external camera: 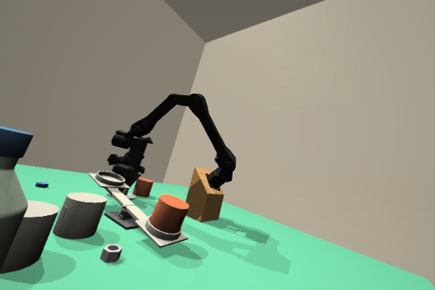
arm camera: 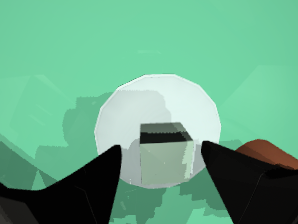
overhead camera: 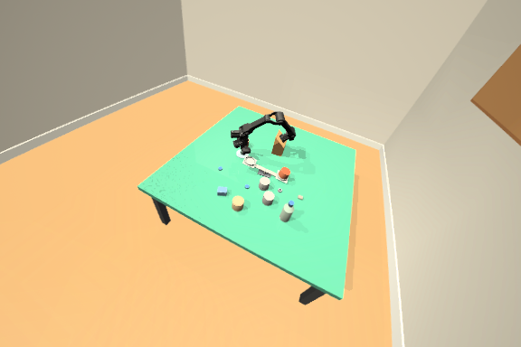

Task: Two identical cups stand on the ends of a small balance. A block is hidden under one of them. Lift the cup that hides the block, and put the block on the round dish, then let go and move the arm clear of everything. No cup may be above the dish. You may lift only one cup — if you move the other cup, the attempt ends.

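Observation:
The pale grey-green block [arm camera: 166, 162] is over the near part of the white round dish [arm camera: 135, 107] [external camera: 131, 196] and appears to rest on it. My gripper [arm camera: 162, 149] is open, low over the dish, with a fingertip on each side of the block and gaps between. One orange-red cup [external camera: 143, 187] [arm camera: 265, 152] stands on the table beside the dish, not above it. The other orange-red cup [overhead camera: 284, 173] [external camera: 169, 214] stands on the lowered end of the balance [overhead camera: 267, 170] [external camera: 132, 210]. The balance's raised end has an empty ring [overhead camera: 250, 157] [external camera: 110, 183].
The wooden block [overhead camera: 279, 145] [external camera: 204, 202] stands by the arm's base. Two grey cups [overhead camera: 264, 183] [overhead camera: 269, 199], a tan cup [overhead camera: 238, 203], a bottle [overhead camera: 286, 212], a blue box [overhead camera: 222, 191] and a hex nut [external camera: 111, 254] stand on the balance's other side.

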Controlling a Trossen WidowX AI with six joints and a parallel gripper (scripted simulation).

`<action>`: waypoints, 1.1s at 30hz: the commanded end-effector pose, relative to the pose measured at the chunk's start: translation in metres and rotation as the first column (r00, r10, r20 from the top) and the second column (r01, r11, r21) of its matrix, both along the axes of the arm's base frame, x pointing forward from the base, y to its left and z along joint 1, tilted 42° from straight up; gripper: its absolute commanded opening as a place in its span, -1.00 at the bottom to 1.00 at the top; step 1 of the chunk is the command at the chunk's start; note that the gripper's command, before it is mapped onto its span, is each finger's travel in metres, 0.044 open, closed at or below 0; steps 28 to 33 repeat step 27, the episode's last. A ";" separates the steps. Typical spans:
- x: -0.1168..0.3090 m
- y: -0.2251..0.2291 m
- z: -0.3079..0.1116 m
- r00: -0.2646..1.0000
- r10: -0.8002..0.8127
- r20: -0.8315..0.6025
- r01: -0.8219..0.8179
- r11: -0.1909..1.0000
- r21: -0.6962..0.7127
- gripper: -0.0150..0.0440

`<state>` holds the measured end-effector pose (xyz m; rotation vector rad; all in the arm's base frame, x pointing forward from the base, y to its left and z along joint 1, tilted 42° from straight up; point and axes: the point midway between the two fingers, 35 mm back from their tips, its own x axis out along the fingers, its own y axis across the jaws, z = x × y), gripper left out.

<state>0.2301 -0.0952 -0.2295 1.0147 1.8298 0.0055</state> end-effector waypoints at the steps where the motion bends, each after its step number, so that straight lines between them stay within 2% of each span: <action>1: 0.000 0.000 0.000 1.000 0.001 0.001 -0.001 1.000 -0.001 0.84; 3: 0.003 -0.009 0.009 1.000 0.000 0.001 0.000 1.000 -0.001 1.00; 6: 0.008 -0.035 0.041 1.000 -0.005 0.000 0.005 1.000 -0.002 1.00; 12: 0.009 -0.039 0.045 1.000 -0.006 0.000 0.006 1.000 -0.002 1.00; 16: 0.013 -0.065 0.076 1.000 -0.014 0.001 0.014 1.000 -0.004 1.00; 33: 0.013 -0.066 0.078 1.000 -0.015 0.001 0.015 1.000 -0.005 1.00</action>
